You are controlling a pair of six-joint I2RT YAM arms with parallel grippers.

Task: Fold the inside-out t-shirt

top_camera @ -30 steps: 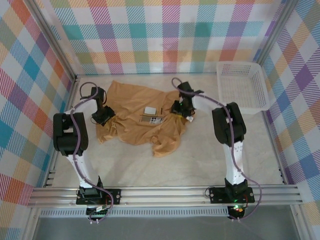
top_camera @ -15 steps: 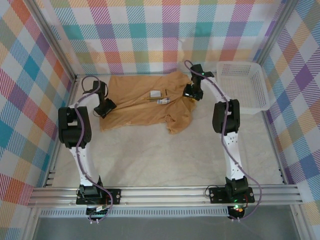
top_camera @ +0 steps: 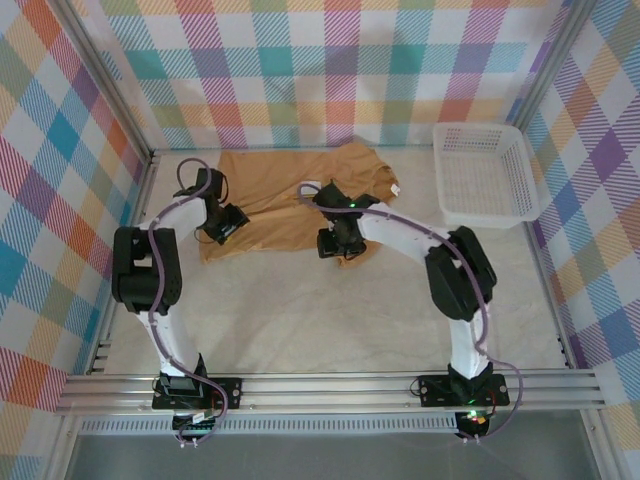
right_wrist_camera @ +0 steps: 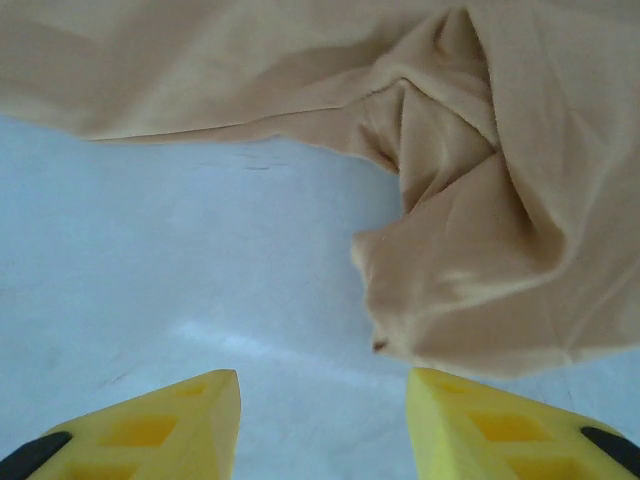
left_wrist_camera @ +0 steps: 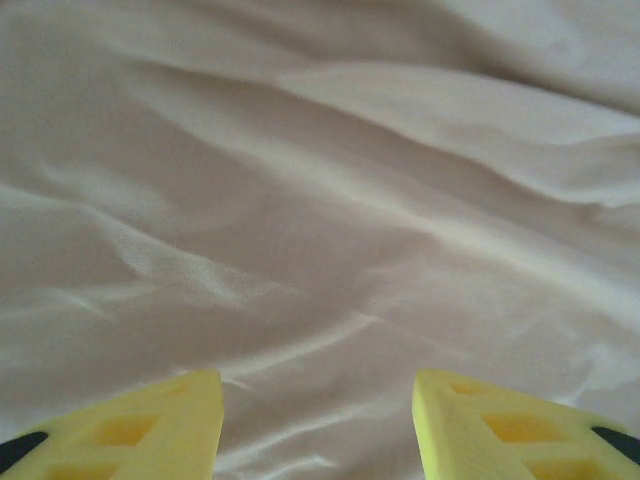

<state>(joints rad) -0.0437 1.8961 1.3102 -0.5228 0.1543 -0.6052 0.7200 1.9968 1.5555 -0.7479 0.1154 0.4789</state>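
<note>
Top external, t-shirt (top_camera: 275,195) on table (top_camera: 300,310), basket (top_camera: 488,222) apart

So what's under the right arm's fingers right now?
Bare pale table under the open right fingers; the bunched edge of the t-shirt lies just ahead of them. Whatever is beneath the cloth is covered.

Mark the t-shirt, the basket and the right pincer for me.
t-shirt (top_camera: 270,190), top view, flat middle of the cloth.
basket (top_camera: 480,175), top view, bare mesh floor.
right pincer (right_wrist_camera: 322,385), right wrist view, midway between its open yellow fingertips.
</note>
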